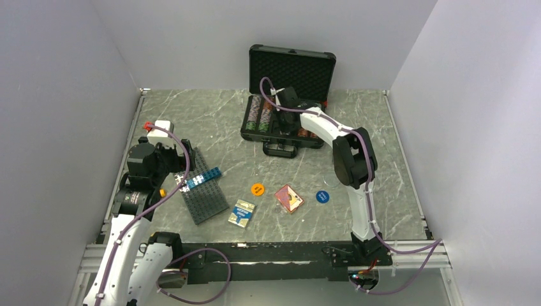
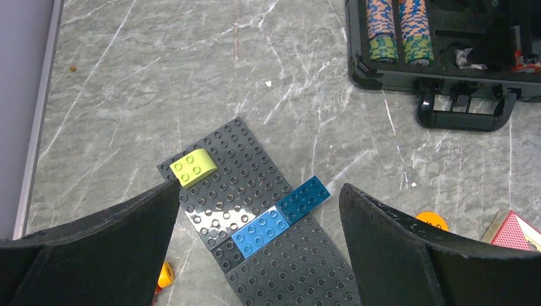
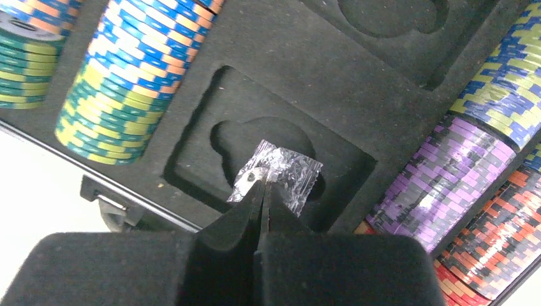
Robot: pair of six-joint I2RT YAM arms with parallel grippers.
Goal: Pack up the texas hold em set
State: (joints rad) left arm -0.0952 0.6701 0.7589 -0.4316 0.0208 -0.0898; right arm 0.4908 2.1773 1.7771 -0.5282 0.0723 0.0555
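The black case (image 1: 281, 131) of the texas hold em set stands open at the back, its foam lid (image 1: 292, 64) upright. Striped chip rows (image 3: 137, 70) fill its slots. My right gripper (image 3: 261, 185) reaches into the case and is shut on the edge of a crinkled clear plastic packet (image 3: 287, 171) over an empty foam pocket (image 3: 210, 134). On the table in front lie an orange disc (image 1: 257, 189), a blue disc (image 1: 323, 196), a red card deck (image 1: 289, 198) and a blue-and-yellow deck (image 1: 242, 213). My left gripper (image 2: 258, 191) hangs open above the studded plate, holding nothing.
A dark grey studded plate (image 2: 293, 268) lies at the left, carrying two blue bricks (image 2: 261, 229) and a lime brick (image 2: 193, 167). A small orange piece (image 2: 166, 274) sits beside it. The case handle (image 2: 466, 118) juts toward me. Grey walls close in both sides.
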